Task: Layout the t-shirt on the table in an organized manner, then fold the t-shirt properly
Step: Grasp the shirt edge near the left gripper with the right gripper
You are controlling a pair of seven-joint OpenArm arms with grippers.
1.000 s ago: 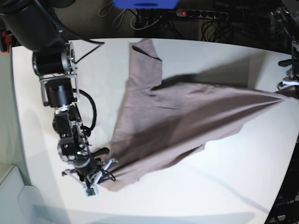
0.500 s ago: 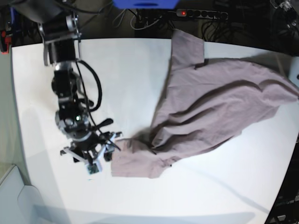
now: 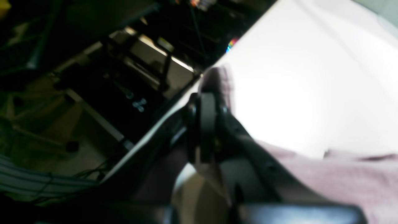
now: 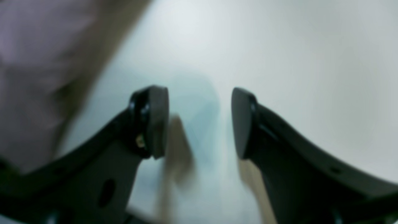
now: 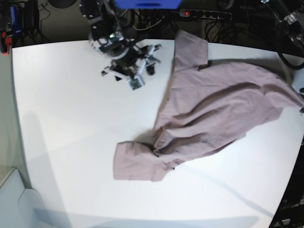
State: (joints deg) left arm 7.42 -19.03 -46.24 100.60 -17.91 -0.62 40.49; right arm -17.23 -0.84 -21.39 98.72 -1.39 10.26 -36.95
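Base view: the right claw (image 5: 145, 56) hangs over the far part of the white desk (image 5: 66, 118), left of centre, with its two dark fingers spread apart and nothing between them. It sits just left of the far sleeve of the t-shirt (image 5: 218, 109) and does not touch the cloth.

The right wrist view confirms this: the right claw (image 4: 199, 121) stands wide open, its rounded pads (image 4: 157, 121) parted over bare desk (image 4: 279, 46), with a blurred patch of pink t-shirt (image 4: 37, 68) off to the left edge of that picture.

In the left wrist view, the left claw (image 3: 206, 124) is closed, its dark fingers pressed together. A strip of pink cloth runs up past the tips and more of the t-shirt (image 3: 357, 177) lies just beside it on the desk (image 3: 311, 93), near the desk's edge; the picture is blurred, but the cloth appears pinched in the claw.

The t-shirt is rumpled across the right half of the desk in the base view. One sleeve points to the far edge, the body is bunched in diagonal folds toward the right edge, and a flat flap reaches toward the near middle.
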